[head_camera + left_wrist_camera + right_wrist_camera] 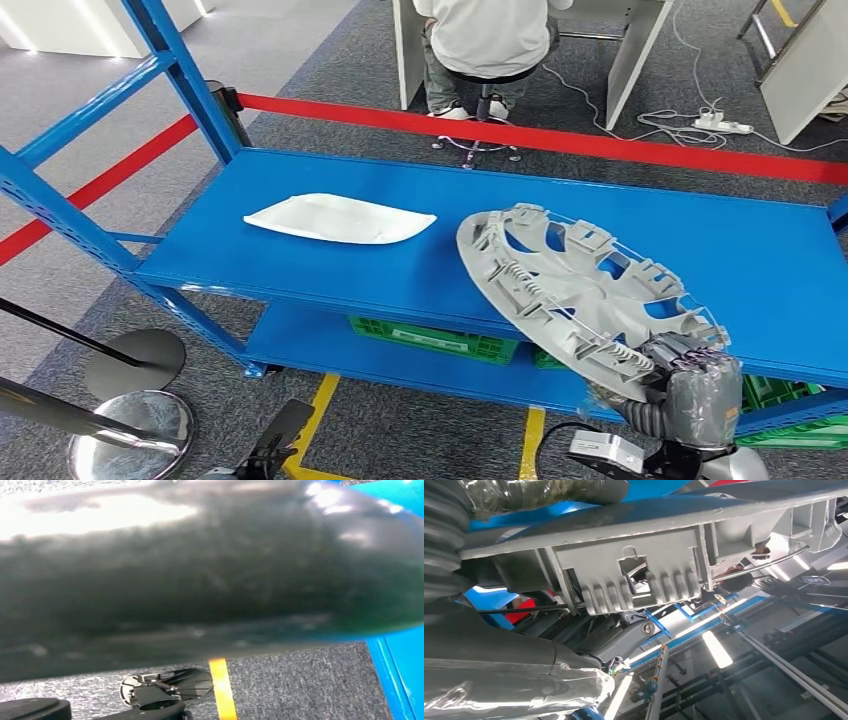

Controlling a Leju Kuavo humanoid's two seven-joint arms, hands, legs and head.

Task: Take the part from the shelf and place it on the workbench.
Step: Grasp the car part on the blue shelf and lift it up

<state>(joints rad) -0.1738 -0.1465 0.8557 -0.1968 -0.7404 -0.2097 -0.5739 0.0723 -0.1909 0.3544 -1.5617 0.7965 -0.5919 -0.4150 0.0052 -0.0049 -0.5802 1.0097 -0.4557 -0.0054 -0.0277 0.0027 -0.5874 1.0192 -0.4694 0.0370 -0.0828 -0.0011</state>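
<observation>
From my head view, my right hand (690,385) grips the grey wheel cover (585,295) by its near rim, fingers curled over the edge. The cover is tilted, ribbed back face up, and hangs over the front right part of the blue shelf (300,270), its upper level. A white curved part (340,218) lies flat on that same level, well apart from the cover, toward the left. Below, on the lower level, sits a green crate (440,340). Beyond the shelf runs a red barrier tape (560,140), and behind it a person (487,40) sits on a stool.

In my left wrist view a dark blurred mass takes up the picture, and I cannot tell how my left fingers lie. Grey carpet with a yellow floor line (222,690) shows beneath.

In my right wrist view the cover's grey ribbed rim (639,575) sits close against my hand, pressed by my foil-wrapped thumb (514,685).
</observation>
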